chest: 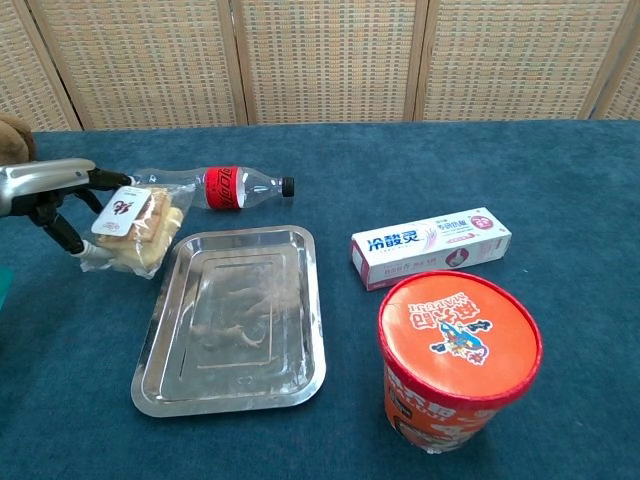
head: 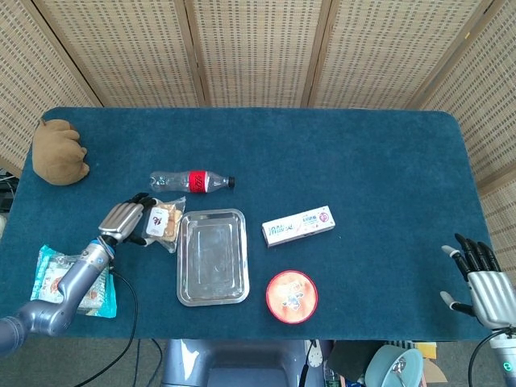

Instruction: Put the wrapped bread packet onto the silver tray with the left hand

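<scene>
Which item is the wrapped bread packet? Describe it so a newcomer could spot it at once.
Start at the silver tray in the middle of the blue table. Just off its far left corner, the left hand holds the bread packet, tilted up, near the plastic bottle. It is the only clear wrapper showing pale buns, with a white sticker on top.

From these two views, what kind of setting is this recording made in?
Probably a staged indoor test setup, not a real kitchen: a table covered in blue cloth, woven folding screens as a backdrop, and unrelated props laid out, among them a toothpaste box, a noodle cup and a silver tray.
</scene>
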Controlling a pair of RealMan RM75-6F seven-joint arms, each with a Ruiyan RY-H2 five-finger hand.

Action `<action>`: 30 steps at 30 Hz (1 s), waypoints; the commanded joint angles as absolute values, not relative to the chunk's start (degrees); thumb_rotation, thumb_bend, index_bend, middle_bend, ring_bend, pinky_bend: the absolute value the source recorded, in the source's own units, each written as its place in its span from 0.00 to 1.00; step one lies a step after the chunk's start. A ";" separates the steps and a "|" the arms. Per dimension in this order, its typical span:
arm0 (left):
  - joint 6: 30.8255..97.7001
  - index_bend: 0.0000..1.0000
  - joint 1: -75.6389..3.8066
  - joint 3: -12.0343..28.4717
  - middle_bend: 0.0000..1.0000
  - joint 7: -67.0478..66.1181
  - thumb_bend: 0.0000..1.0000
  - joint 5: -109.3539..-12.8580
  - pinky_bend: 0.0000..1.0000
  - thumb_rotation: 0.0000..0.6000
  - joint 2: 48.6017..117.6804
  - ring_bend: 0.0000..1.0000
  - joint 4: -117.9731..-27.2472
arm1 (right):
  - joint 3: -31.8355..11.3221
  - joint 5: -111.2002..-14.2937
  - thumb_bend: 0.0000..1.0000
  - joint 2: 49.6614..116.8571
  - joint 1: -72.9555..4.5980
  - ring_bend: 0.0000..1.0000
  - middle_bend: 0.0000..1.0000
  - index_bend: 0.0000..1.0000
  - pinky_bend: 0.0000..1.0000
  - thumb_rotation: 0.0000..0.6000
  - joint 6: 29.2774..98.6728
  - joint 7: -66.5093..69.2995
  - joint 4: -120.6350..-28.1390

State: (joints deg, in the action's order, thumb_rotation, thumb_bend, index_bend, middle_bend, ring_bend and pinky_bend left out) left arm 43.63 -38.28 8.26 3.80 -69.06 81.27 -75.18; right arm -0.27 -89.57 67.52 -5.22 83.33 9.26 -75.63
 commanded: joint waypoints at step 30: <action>44.09 0.00 -48.30 6.39 0.00 -21.36 0.14 -49.65 0.00 1.00 77.84 0.00 -95.08 | -0.11 -90.64 0.22 68.94 -2.29 0.00 0.00 0.14 0.00 1.00 88.41 16.34 -69.50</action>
